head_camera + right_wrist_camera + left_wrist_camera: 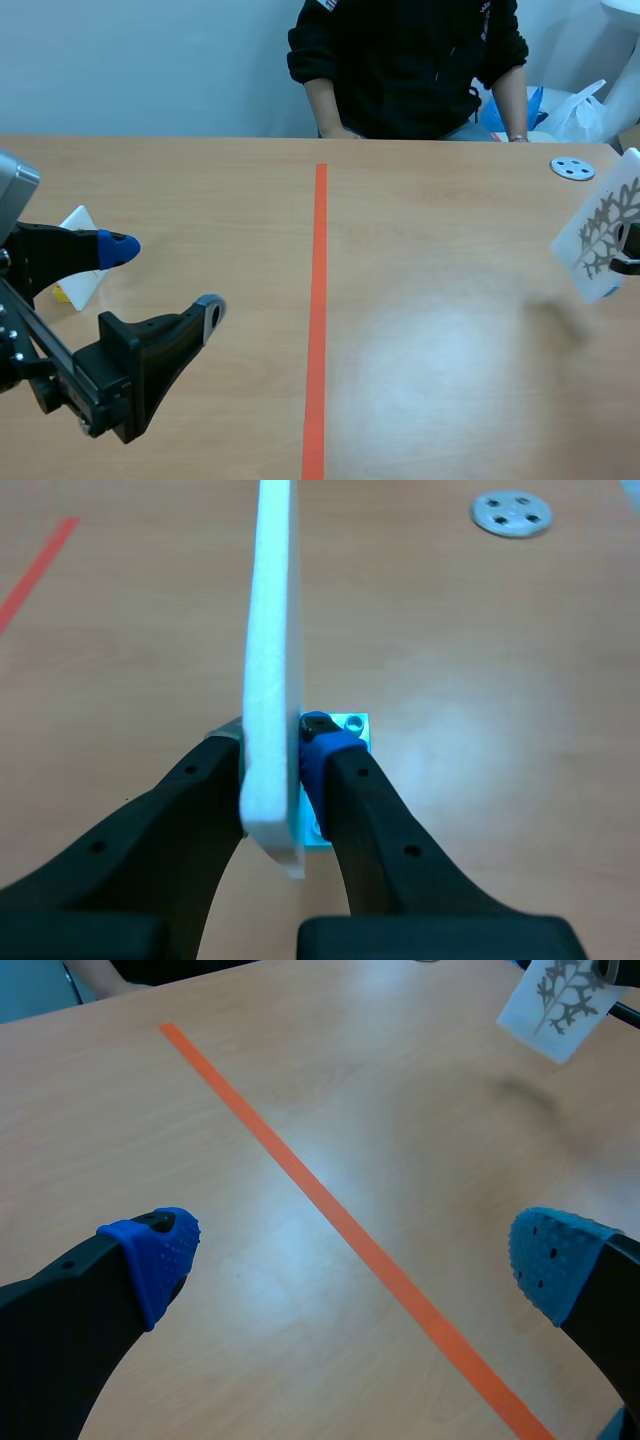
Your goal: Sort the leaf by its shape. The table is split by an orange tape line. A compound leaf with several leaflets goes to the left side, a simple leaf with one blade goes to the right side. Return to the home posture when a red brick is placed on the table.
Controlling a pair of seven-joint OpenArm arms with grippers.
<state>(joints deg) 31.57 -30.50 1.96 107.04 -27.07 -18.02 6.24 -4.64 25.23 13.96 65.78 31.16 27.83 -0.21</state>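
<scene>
A white card [603, 232] printed with a grey branching leaf of several leaflets hangs tilted above the table at the far right, right of the orange tape line [318, 300]. My right gripper [271, 738] is shut on this card [270, 650], seen edge-on, with a light-blue base piece [352, 727] at its lower end. My left gripper [165, 280] stands open and holds nothing, low on the left side. In the left wrist view its blue pads [157, 1253] are wide apart over bare table, and the leaf card [556, 1002] shows far ahead past the tape line [330, 1210].
A second white card [82, 250] on a yellow base stands behind my left gripper. A grey disc [573, 168] lies at the back right, also seen as the disc [511, 512] ahead of my right gripper. A person in black [405, 60] sits across the table.
</scene>
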